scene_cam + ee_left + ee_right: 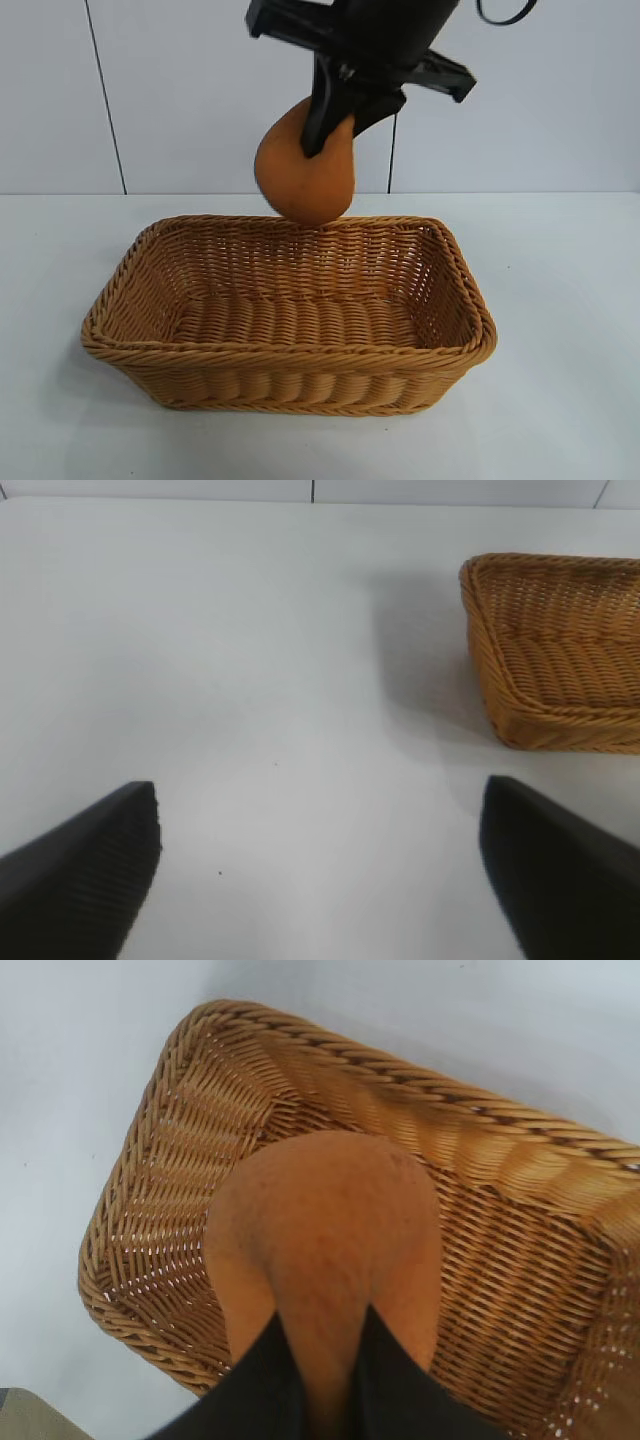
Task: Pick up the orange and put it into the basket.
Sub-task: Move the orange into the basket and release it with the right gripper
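1. The right gripper comes in from the top of the exterior view, angled downward, black fingers clamped on the narrow knobbed top of the orange.
2. The orange hangs in the air, clear of the table, its rounded bottom just above the far rim of the basket as the exterior camera sees it.
3. From the right wrist view, the orange fills the middle, pinched between the two dark fingers, with the woven floor and sloping walls of the basket spread out underneath it.
4. Whether the fruit sits over the basket's middle or nearer one wall is hard to call; the wrist view puts it over the inside of the basket, not over bare table.
5. The basket itself stands upright on the white table, long side toward the exterior camera, nothing inside it.
6. Over on the other side, the left gripper hovers above bare table, jaws spread wide, nothing between them.
7. In the left wrist view a corner of the basket shows farther off, well apart from those fingertips.
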`<state>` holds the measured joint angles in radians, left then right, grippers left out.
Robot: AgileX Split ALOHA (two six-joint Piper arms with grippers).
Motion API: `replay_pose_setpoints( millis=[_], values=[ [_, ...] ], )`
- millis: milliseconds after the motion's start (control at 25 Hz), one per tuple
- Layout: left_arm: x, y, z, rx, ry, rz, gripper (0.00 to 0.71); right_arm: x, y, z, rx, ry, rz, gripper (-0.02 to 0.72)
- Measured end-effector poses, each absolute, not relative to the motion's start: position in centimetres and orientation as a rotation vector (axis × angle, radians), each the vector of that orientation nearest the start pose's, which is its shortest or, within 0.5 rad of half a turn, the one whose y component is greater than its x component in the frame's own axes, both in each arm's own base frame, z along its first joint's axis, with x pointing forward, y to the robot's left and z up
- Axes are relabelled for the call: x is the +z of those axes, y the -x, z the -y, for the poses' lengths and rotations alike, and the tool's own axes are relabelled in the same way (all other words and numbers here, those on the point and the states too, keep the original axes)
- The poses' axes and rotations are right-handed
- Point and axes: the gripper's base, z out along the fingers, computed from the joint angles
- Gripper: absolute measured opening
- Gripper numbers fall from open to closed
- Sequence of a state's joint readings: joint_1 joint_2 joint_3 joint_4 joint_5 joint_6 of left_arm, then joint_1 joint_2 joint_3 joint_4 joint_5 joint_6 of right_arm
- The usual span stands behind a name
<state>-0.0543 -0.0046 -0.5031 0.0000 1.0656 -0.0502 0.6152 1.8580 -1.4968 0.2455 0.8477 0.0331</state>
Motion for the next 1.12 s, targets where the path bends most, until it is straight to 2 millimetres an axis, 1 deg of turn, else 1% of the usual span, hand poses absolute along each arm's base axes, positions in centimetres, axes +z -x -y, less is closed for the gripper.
replay_pose_setpoints(
  millis=[80,360,440,480,520,600,640,720,800,840,920,1080,1120],
  values=[
    [27.8,0.6,0.0,-0.065,-0.004,-2.042,0.618,23.5,-32.5,-25.5,0.475,0.638,-2.705,0.022],
    [27.8,0.6,0.0,-0.065,-0.004,-2.042,0.618,15.9,-34.6,-26.8,0.423,0.604,-2.773,0.022],
    [27.8,0.6,0.0,-0.065,-0.004,-2.042,0.618,14.8,-34.7,-26.9,0.42,0.598,-2.795,0.024],
    [27.8,0.6,0.0,-0.065,-0.004,-2.042,0.618,14.6,-34.7,-26.9,0.423,0.594,-2.797,0.038],
    [27.8,0.6,0.0,-0.065,-0.004,-2.042,0.618,14.6,-34.8,-26.9,0.428,0.589,-2.796,0.071],
    [27.8,0.6,0.0,-0.065,-0.004,-2.042,0.618,14.9,-34.8,-27.0,0.437,0.583,-2.785,0.2],
    [27.8,0.6,0.0,-0.065,-0.004,-2.042,0.618,15.1,-34.8,-27.0,0.439,0.582,-2.781,0.277],
    [27.8,0.6,0.0,-0.065,-0.004,-2.042,0.618,15.7,-34.7,-26.9,0.443,0.585,-2.773,0.473],
    [27.8,0.6,0.0,-0.065,-0.004,-2.042,0.618,16.8,-34.7,-26.9,0.44,0.603,-2.766,0.581],
    [27.8,0.6,0.0,-0.065,-0.004,-2.042,0.618,17.7,-34.7,-26.9,0.431,0.623,-2.764,0.608],
    [27.8,0.6,0.0,-0.065,-0.004,-2.042,0.618,19.9,-35.0,-26.9,0.407,0.658,-2.745,0.633],
    [27.8,0.6,0.0,-0.065,-0.004,-2.042,0.618,24.5,-35.6,-26.6,0.286,0.744,-2.736,0.643],
    [27.8,0.6,0.0,-0.065,-0.004,-2.042,0.618,25.2,-35.6,-26.4,0.24,0.766,-2.758,0.643]
  ],
)
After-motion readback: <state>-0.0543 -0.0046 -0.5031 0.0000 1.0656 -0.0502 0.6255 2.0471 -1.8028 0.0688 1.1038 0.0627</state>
